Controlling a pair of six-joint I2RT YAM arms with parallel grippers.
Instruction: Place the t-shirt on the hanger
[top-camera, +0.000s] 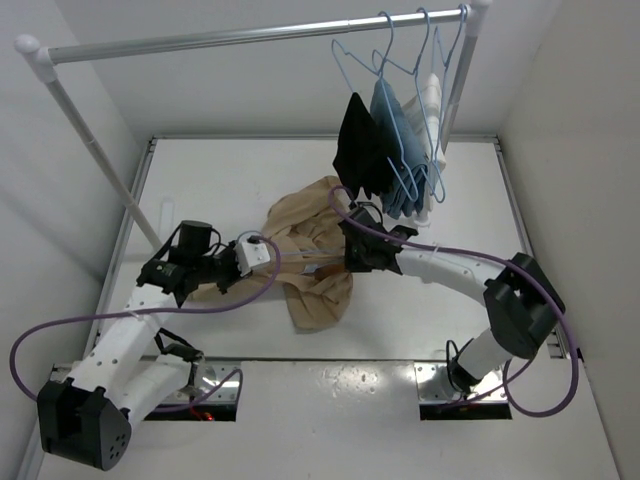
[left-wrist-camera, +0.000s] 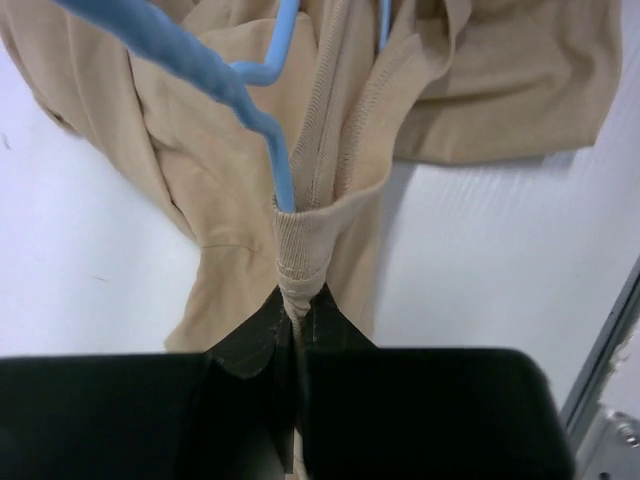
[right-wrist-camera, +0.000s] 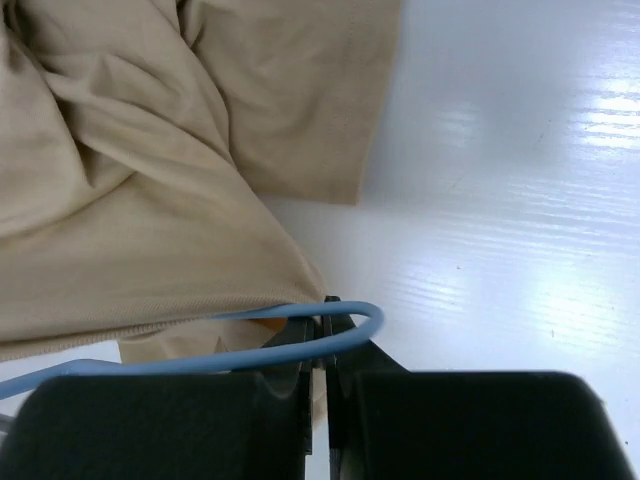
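Note:
The tan t-shirt (top-camera: 312, 285) lies crumpled in the middle of the table. My left gripper (top-camera: 283, 260) is shut on its ribbed neck band (left-wrist-camera: 298, 262), pinched between the jaws (left-wrist-camera: 298, 305). The light-blue wire hanger (left-wrist-camera: 262, 122) runs down into the neck opening just above that pinch. My right gripper (top-camera: 348, 254) is at the shirt's right side, shut on its neck edge; a rounded bend of the hanger (right-wrist-camera: 368, 322) lies loose over the closed jaws (right-wrist-camera: 324, 340) and the wire goes left under that edge. Much of the hanger is in plain view.
A metal rail (top-camera: 250, 38) spans the back. On its right end hang a black garment (top-camera: 357, 148), a blue garment (top-camera: 393, 140) and a white one (top-camera: 431, 98) on blue hangers, just behind the right gripper. Purple cables (top-camera: 450, 252) loop around both arms.

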